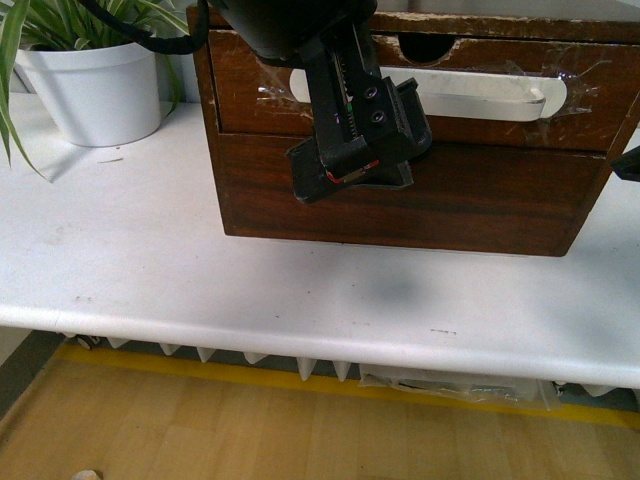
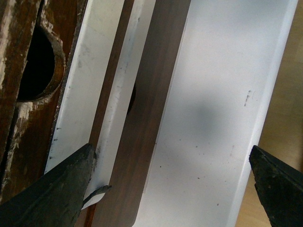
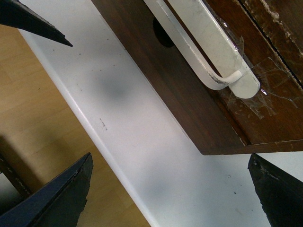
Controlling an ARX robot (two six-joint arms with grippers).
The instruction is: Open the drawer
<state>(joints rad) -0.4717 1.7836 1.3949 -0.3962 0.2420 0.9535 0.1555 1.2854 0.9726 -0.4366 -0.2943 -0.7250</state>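
The drawer [image 1: 480, 125] is the upper dark-brown front of a wooden cabinet, with a semicircular notch [image 1: 425, 47] in its chipped top edge. It looks shut in the front view. A long white handle [image 1: 480, 95] is taped across it. My left gripper [image 1: 352, 178] hangs open just in front of the handle's left part, hiding it. In the left wrist view the left gripper [image 2: 170, 189] shows the handle [image 2: 120, 94] and notch [image 2: 38, 66] past one finger [image 2: 57, 194], with nothing held. My right gripper [image 3: 165, 194] is open over the table by the cabinet's lower right corner, below the handle's end [image 3: 236, 82].
Below the drawer is a dark wooden front [image 1: 400, 215] with a notch of its own. The cabinet stands on a white table [image 1: 150, 270] whose front edge [image 1: 300, 345] runs across the view. A white pot with a green plant [image 1: 95, 90] stands at the back left. Wooden floor [image 1: 300, 440] lies below.
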